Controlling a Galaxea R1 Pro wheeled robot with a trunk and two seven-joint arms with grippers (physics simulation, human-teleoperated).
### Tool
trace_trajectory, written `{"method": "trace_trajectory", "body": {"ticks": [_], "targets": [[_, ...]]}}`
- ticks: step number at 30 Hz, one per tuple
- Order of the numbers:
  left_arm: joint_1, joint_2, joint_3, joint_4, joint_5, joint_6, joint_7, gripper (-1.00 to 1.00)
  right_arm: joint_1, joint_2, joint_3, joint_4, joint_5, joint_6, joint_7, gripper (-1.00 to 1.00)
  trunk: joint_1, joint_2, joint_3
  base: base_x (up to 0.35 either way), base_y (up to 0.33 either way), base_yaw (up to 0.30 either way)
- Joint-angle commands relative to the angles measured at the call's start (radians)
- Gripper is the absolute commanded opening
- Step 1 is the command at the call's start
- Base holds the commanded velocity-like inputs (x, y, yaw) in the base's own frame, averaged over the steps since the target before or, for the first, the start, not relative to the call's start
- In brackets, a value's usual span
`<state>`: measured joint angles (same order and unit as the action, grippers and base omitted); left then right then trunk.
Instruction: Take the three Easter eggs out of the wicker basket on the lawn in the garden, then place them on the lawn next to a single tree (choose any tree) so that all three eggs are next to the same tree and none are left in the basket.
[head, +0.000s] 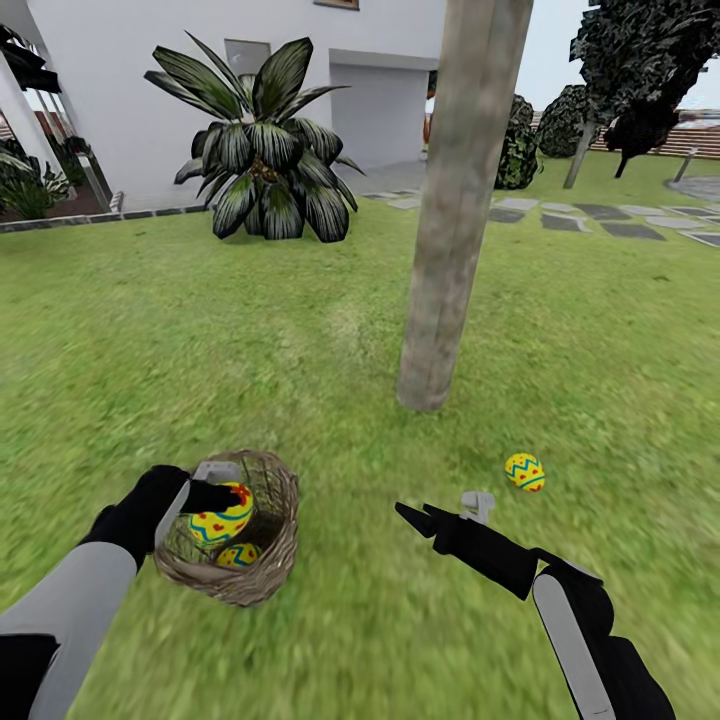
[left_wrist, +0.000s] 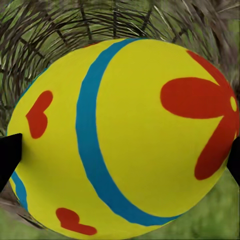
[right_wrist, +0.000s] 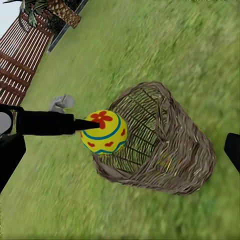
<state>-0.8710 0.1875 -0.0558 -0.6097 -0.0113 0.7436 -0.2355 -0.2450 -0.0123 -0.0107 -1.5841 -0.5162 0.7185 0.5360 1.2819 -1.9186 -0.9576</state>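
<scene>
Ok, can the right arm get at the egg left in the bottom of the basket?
Probably not yet. The left gripper holds an egg right over the basket's mouth, covering part of the bottom egg. The right gripper hangs open beside the basket.

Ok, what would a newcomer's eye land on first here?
The bright yellow egg gripped by the left gripper at the mouth of the basket, with another egg inside. Next, the thick tree trunk rising mid-lawn, and the third egg on the grass near its base.
</scene>
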Motion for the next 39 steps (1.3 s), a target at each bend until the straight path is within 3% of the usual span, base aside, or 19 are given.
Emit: {"method": "trace_trajectory", "body": {"ticks": [1, 9, 17, 23, 26, 39], "targets": [[0.0, 0.001, -0.004, -0.02, -0.002, 0.011, -0.007, -1.0, -0.001, 0.0, -0.001, -0.001, -0.004, 0.007, 0.001, 1.0, -0.004, 0.007, 0.002, 0.0, 0.0, 0.0], [0.0, 0.001, -0.003, -0.123, -0.002, 0.039, -0.012, -1.0, -0.002, 0.0, 0.002, -0.001, -0.004, 0.007, 0.001, 1.0, -0.035, 0.063, 0.027, 0.0, 0.0, 0.0], [0.02, 0.003, -0.002, -0.386, -0.004, 0.12, -0.01, -1.0, -0.002, 0.0, 0.004, -0.001, -0.004, 0.007, 0.0, 1.0, -0.065, 0.119, 0.053, 0.0, 0.0, 0.0], [0.109, 0.001, -0.001, -0.622, -0.006, 0.155, -0.004, -1.0, -0.002, 0.0, 0.005, -0.001, -0.004, 0.003, 0.0, 1.0, -0.088, 0.161, 0.071, 0.0, 0.0, 0.0], [0.136, 0.001, -0.002, -0.693, -0.009, 0.169, -0.003, -1.0, -0.002, 0.0, 0.004, -0.001, -0.004, 0.0, 0.001, 1.0, -0.088, 0.161, 0.071, 0.0, 0.0, 0.0], [0.16, -0.007, -0.002, -0.747, -0.013, 0.171, 0.009, -1.0, -0.002, 0.0, 0.001, -0.001, -0.004, -0.002, 0.001, 1.0, -0.088, 0.161, 0.079, -0.015, -0.136, -0.158]]}}
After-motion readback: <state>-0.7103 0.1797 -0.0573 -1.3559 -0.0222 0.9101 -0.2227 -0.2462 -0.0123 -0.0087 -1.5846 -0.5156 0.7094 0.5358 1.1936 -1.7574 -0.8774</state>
